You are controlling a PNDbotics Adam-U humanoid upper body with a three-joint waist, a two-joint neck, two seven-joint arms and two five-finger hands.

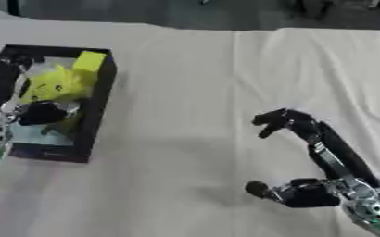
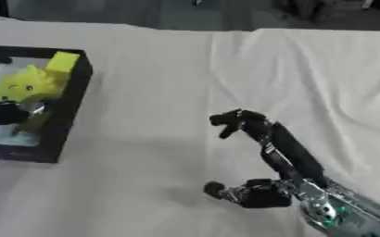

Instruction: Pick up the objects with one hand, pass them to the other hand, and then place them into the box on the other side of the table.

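Observation:
A black box point(image 1: 96, 109) stands at the table's left side. Inside lie a yellow plush toy point(image 1: 53, 85) and a yellow block point(image 1: 89, 60) at the far end. My left hand point(image 1: 41, 114) reaches into the box from the left, just below the toy; its grip is hidden. Over the cloth at the lower right, my right hand point(image 2: 266, 193) is open and holds nothing. Its fingers point(image 2: 240, 121) stretch up and left, and its thumb points left.
A white, wrinkled cloth point(image 1: 193, 92) covers the table. A dark floor strip point(image 1: 185, 14) runs along the far edge. An olive-green item lies toward the box's near end.

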